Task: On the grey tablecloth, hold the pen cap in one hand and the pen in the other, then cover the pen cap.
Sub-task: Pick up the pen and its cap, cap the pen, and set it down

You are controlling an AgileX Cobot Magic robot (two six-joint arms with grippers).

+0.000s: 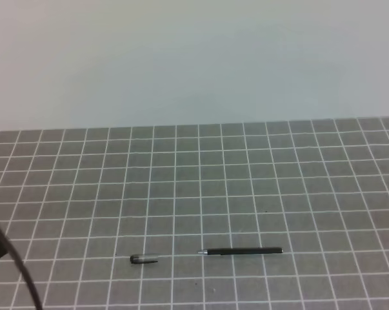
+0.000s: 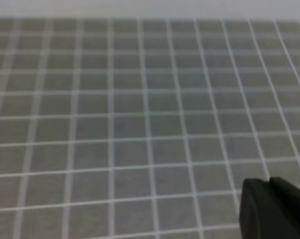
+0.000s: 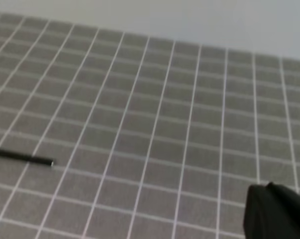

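**Both grippers closed and empty, pen and cap lying apart on the cloth**

From my seat, the left gripper (image 2: 276,209) shows only as a dark block at the lower right of its wrist view, jaws closed on nothing. The right gripper (image 3: 279,211) sits likewise, closed and empty. Ahead and left of it lies the slim black stick pen (image 3: 21,157), flat on the grey grid-lined tablecloth (image 1: 246,181). In the high view the pen (image 1: 242,251) points its silver tip toward the tiny dark tapered pen cap (image 1: 143,259), which lies apart.
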